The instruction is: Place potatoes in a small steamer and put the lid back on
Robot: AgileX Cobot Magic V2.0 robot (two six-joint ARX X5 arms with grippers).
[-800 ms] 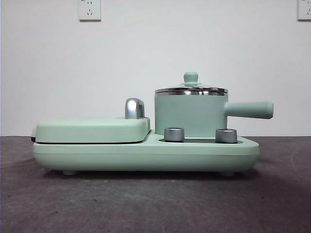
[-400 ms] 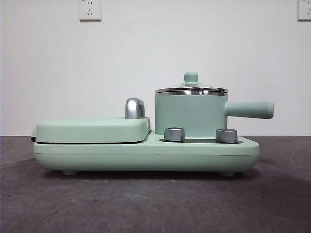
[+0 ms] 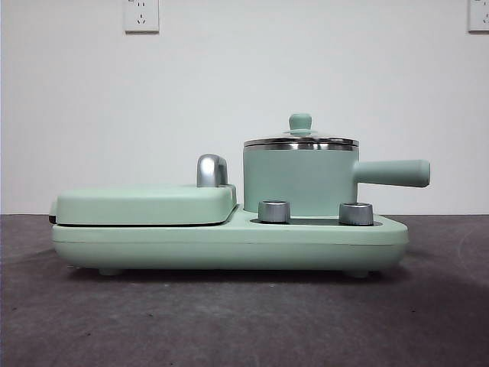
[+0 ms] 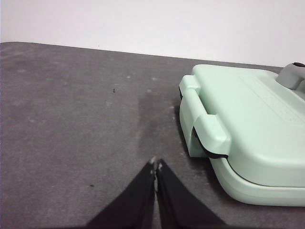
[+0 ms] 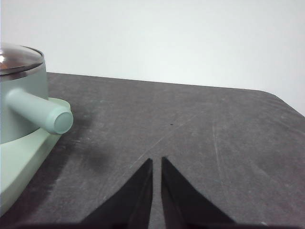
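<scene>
The small steamer (image 3: 299, 182), a mint green pot with a steel rim, stands on the right half of a mint appliance base (image 3: 229, 246). Its straight handle (image 3: 391, 173) points right. The lid (image 3: 300, 141) with its mint knob rests flat on the pot's rim. No potatoes show in any view. My left gripper (image 4: 156, 163) hovers shut over the bare grey table, to the left of the appliance and holding nothing. My right gripper (image 5: 157, 160) is shut and holds nothing, over the table to the right of the steamer (image 5: 21, 109) and its handle (image 5: 40, 113). Neither arm appears in the front view.
A flat mint griddle (image 3: 145, 205) with a chrome handle (image 3: 212, 170) fills the base's left half; its end (image 4: 209, 129) is near my left gripper. Two steel dials (image 3: 274, 211) (image 3: 355, 213) sit before the pot. A white wall stands behind.
</scene>
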